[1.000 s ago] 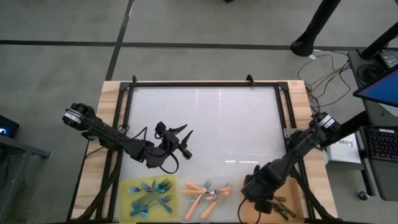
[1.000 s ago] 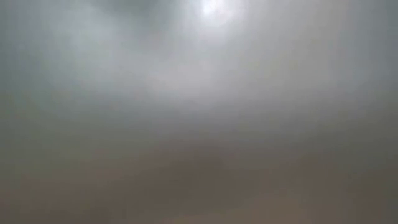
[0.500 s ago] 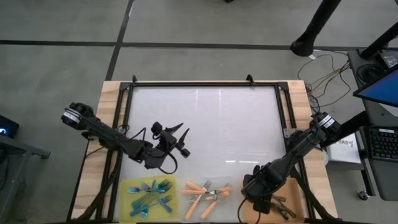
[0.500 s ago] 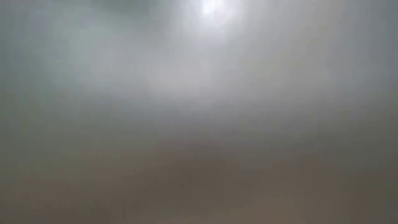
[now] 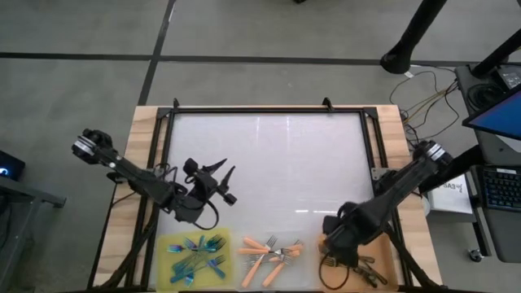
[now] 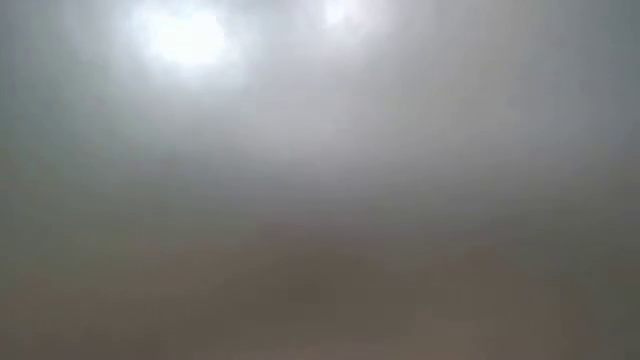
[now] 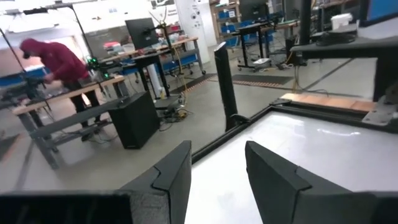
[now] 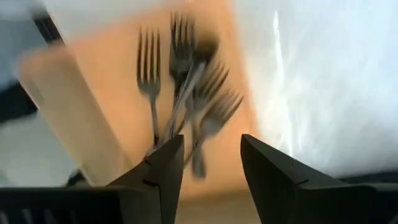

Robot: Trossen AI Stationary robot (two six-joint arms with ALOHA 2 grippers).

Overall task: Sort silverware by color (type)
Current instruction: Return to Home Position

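Note:
Three heaps of silverware lie along the table's near edge. Blue-teal forks (image 5: 195,252) rest on a yellow sheet, orange-handled forks (image 5: 271,251) lie in a clear tray, and dark forks (image 5: 364,268) (image 8: 186,87) lie on a tan sheet (image 8: 118,93). My right gripper (image 5: 338,248) (image 8: 211,165) hangs open over the dark forks, pointing down, with nothing between its fingers. My left gripper (image 5: 221,175) (image 7: 217,171) stands open and level over the table's left half, holding nothing.
A black frame (image 5: 269,109) runs round the white table top (image 5: 277,163). Cables (image 5: 427,89) and a keyboard (image 5: 498,189) lie off the table's right side. In the left wrist view a person (image 7: 53,59) works at a bench far beyond the table. The low view is a grey blur.
My left gripper has drawn back toward the table's left edge, staying open. My right gripper has risen a little above the dark forks. The three heaps lie as before.

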